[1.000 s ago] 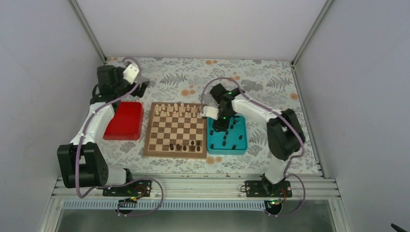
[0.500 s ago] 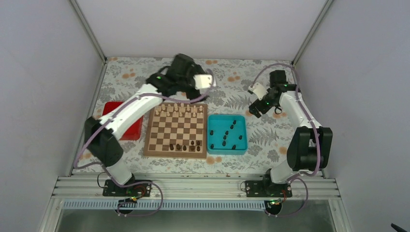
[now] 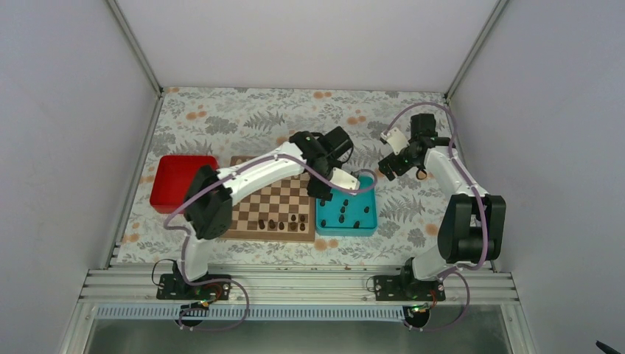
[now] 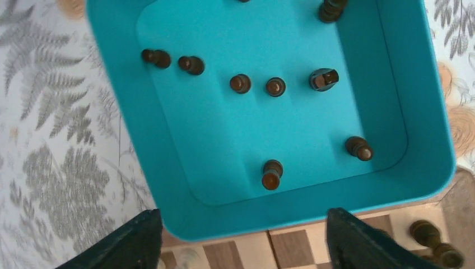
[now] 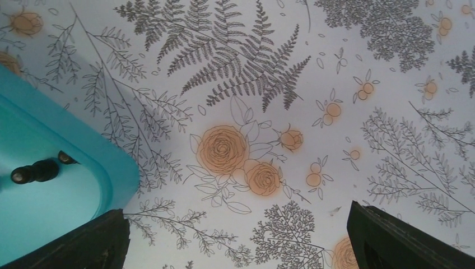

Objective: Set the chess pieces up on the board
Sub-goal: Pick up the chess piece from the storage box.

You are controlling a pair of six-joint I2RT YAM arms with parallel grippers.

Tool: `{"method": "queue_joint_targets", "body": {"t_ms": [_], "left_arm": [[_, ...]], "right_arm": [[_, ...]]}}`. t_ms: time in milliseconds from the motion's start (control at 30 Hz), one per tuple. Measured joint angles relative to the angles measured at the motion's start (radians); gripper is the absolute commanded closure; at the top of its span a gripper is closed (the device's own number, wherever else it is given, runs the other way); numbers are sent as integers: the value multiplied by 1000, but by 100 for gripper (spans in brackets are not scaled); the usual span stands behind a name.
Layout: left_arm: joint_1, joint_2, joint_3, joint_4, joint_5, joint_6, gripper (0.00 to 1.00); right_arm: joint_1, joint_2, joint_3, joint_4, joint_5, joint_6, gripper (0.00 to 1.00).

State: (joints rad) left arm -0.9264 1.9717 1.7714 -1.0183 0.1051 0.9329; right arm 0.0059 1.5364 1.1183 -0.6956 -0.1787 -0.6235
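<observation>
The board [image 3: 269, 200] lies mid-table with a few dark chess pieces [image 3: 281, 223] on its near row. More dark chess pieces [image 4: 271, 174] stand or lie in the teal tray [image 4: 313, 202] just right of the board [image 4: 291, 246]. My left arm reaches over the board's far right corner. My left gripper [image 3: 324, 193] [image 4: 245, 246] hangs open above the tray's board-side rim, with nothing between its fingers [image 4: 134, 242]. My right gripper [image 3: 385, 169] [image 5: 243, 241] is open and empty over bare tablecloth beyond the teal tray's far right corner [image 5: 115, 176].
A red tray [image 3: 177, 182] sits left of the board. The left arm covers most of the board's far rows, so the pale pieces there are hidden. Flowered tablecloth [image 3: 243, 118] spreads to grey walls on three sides.
The left arm swung from the far left, past the board's far edge, to the teal tray. The right arm lifted out of the tray and moved back right, opening.
</observation>
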Motion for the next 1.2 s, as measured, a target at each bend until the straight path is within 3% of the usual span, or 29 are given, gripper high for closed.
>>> {"method": "queue_joint_targets", "body": {"t_ms": [100,200,367,667,1200], "left_arm": [[-13,101,119,-85,-2,2,43],[-17,225,248,-172,-6,-5,44],[-22,327,340,-251,-34,-14,44],[-50,366,367,-312,-119,-74,43],[-53,399,379,-319,-151,-133,45]], "right_arm": [[0,0,-5,20,11,10,0],[0,0,-7,33,15,16,0],[0,0,-22,45,17,16,0],[0,0,-35,51,31,16,0],[0,-8,-37,51,32,15,0]]}}
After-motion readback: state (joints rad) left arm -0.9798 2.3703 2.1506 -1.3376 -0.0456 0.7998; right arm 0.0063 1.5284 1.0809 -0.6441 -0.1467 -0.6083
